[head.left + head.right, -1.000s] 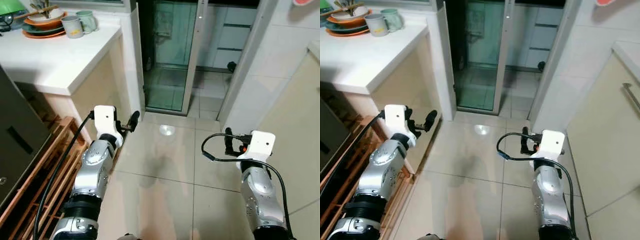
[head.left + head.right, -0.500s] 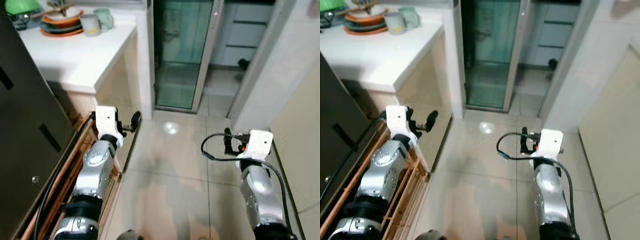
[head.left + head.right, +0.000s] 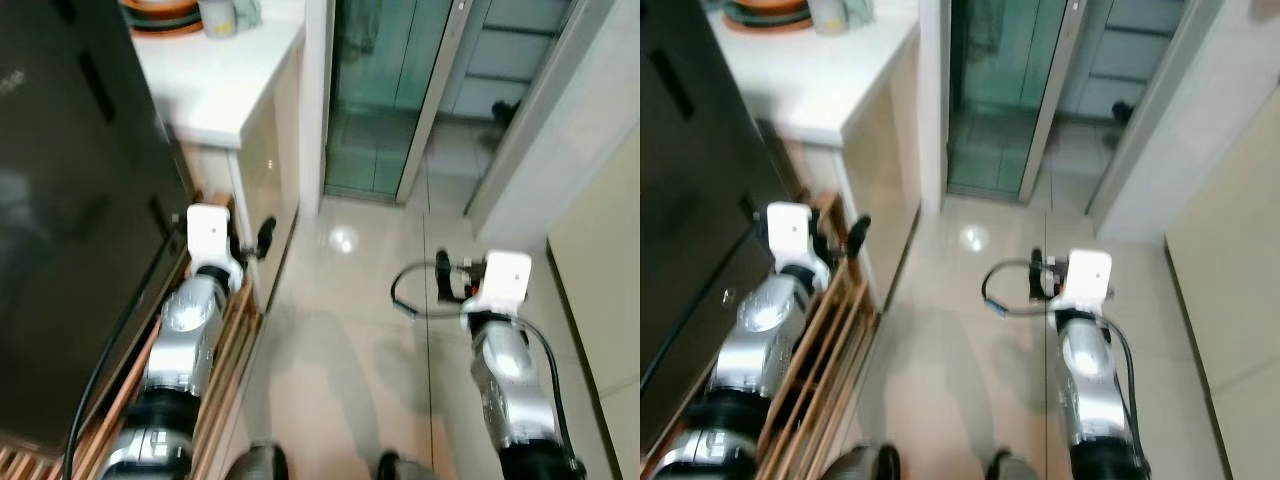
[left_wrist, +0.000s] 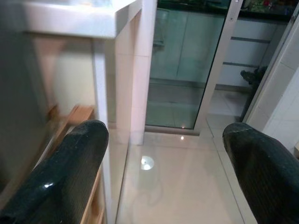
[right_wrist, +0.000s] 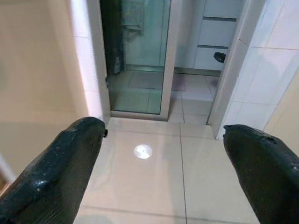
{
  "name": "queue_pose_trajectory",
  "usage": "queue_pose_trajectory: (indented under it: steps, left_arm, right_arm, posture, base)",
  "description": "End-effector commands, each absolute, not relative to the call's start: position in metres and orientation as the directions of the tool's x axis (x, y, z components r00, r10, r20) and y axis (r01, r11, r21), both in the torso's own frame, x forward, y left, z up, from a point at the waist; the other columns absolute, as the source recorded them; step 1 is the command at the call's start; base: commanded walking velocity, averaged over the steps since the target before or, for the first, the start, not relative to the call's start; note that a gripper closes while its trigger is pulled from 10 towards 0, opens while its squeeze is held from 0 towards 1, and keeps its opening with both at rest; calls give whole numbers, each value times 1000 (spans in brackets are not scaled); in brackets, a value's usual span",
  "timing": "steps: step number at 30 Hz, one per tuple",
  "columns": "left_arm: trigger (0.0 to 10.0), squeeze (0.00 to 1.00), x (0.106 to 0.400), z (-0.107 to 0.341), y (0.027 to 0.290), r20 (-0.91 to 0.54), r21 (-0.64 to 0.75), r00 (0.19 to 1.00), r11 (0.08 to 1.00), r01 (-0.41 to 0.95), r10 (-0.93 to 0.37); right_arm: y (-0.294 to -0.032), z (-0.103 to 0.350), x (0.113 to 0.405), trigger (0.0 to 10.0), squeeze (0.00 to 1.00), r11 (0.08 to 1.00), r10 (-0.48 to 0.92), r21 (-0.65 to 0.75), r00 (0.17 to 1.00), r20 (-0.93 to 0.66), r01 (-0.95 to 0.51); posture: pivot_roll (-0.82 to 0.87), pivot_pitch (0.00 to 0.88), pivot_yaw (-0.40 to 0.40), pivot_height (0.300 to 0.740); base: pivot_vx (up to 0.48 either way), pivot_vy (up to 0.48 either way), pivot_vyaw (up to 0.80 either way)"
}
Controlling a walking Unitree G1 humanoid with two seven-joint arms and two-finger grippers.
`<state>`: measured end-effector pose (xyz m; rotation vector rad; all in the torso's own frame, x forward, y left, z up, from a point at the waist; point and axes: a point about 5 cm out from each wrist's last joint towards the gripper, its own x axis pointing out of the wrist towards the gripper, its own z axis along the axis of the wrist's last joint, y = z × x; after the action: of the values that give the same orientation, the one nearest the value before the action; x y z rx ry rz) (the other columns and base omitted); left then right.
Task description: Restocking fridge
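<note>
Black and glossy, the tall fridge [image 3: 70, 200] stands upright just to the outer side of the left gripper [image 4: 163, 172], its long axis running vertical and its dark front turned toward the tiled aisle. That gripper is held forward at waist height with its fingers [image 4: 60, 172] spread wide and nothing between them, beside a low wooden rack [image 3: 230, 340] at the foot of the fridge. Ahead of it sits a white counter [image 3: 225, 85] carrying stacked dishes [image 3: 160, 15] and a mug [image 3: 218, 15]. The right gripper [image 5: 163, 172] is likewise held out over the pale floor tiles [image 3: 340, 330], fingers [image 5: 257, 172] parted and empty, well apart from the fridge. Straight beyond both grippers is a glass sliding door [image 3: 385, 90] with a metal frame.
</note>
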<state>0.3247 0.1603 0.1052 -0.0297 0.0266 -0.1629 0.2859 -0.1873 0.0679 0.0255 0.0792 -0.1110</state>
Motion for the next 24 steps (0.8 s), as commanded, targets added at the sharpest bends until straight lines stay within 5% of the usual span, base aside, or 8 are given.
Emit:
queue_pose_trajectory:
  steps: [1,4,17,24]
  left_arm:
    - [10000,0,326,105,161,-27,-21,987,987,159,-160]
    - [10000,0,326,105,161,-28,-19,987,987,157,-158]
    - [10000,0,324,118,162,70,-35,984,986,165,-163]
    - [10000,0,326,125,156,96,7,977,982,190,-190]
  right_arm:
    - [-189,67,285,10000,0,993,-116,22,990,-80,118]
    - [-189,67,286,10000,0,993,-115,22,990,-81,117]
    - [-189,68,288,10000,0,993,-113,15,991,-76,114]
    - [-188,71,291,10000,0,994,-110,8,992,-60,110]
  posture:
    - [-45,0,21,740]
    - [-44,0,21,740]
    - [-39,0,16,740]
    - [-36,0,11,740]
  base:
    - [-480,0,0]
    - [-480,0,0]
    - [0,0,0]
    - [0,478,0]
